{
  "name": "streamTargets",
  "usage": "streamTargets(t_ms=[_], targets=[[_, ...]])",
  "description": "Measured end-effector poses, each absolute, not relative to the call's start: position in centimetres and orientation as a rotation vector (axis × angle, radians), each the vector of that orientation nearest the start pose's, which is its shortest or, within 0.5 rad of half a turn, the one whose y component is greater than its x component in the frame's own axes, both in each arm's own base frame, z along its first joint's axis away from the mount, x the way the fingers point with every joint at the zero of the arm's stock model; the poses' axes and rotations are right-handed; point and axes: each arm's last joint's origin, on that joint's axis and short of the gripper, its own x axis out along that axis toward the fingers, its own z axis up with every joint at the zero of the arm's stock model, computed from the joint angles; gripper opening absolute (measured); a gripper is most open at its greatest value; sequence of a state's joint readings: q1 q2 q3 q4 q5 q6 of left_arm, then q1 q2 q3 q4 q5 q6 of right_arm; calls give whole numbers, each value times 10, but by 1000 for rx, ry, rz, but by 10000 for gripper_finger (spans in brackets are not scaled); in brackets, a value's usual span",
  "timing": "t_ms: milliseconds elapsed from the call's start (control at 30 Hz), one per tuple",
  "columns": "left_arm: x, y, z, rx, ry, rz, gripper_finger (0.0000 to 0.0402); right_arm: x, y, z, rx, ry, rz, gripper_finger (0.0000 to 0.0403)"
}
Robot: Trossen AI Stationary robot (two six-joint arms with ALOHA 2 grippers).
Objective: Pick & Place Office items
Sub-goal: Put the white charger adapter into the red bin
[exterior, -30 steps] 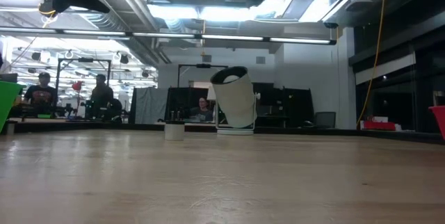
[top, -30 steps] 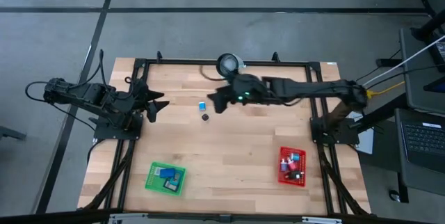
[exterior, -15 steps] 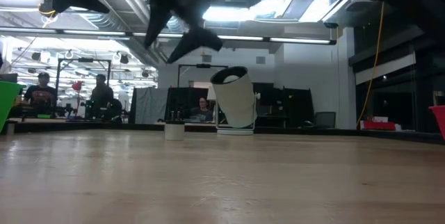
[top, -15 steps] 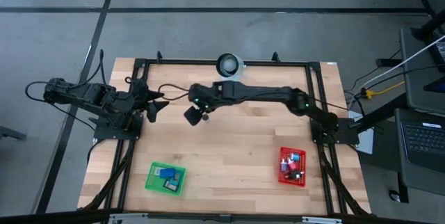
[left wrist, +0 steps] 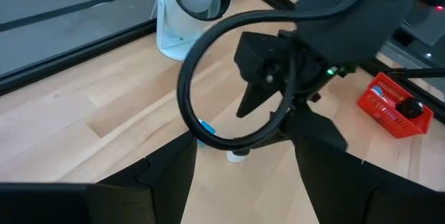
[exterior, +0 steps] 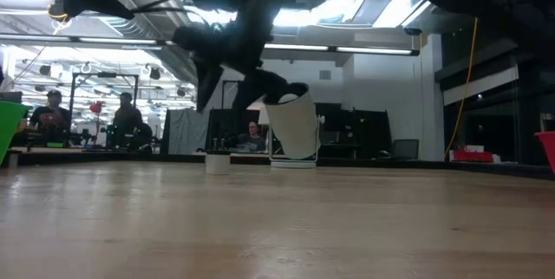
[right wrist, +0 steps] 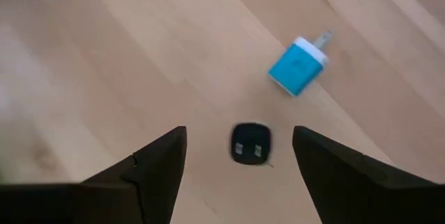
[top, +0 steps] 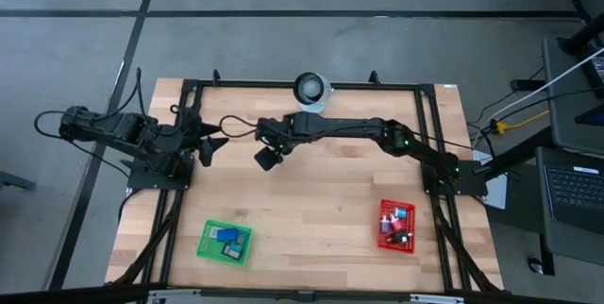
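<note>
The right tool (right wrist: 240,175) has swung to upper-centre frame, spread wide above the black plug (right wrist: 250,143) beside the blue charger (right wrist: 297,66); a pick looks imminent.

Right end effector (top: 268,158) over table (top: 321,210) centre; left end effector (top: 215,142) waits (left edge).

The wooden table (top: 321,200) is carrying a white ring-shaped object (top: 312,87) at twelve o'clock on its far edge. A green basket (top: 226,243) is sitting at seven o'clock, a red basket (top: 396,225) at four. Near centre, a blue block (right wrist: 297,66) and a black block (right wrist: 250,143) are lying close together, apart.
</note>
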State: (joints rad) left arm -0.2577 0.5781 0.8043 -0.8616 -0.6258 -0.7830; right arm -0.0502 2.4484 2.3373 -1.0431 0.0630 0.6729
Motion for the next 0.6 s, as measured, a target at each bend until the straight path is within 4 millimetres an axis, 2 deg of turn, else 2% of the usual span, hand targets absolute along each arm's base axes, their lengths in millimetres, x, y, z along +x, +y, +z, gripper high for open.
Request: streamTargets(t_ms=[333,600], targets=[[98,-8,306,-476,409,554,239,519,-34,176,628,1172,-457,268],[98,-8,306,-473,412,556,239,520,-35,173,633,1178,-450,268]])
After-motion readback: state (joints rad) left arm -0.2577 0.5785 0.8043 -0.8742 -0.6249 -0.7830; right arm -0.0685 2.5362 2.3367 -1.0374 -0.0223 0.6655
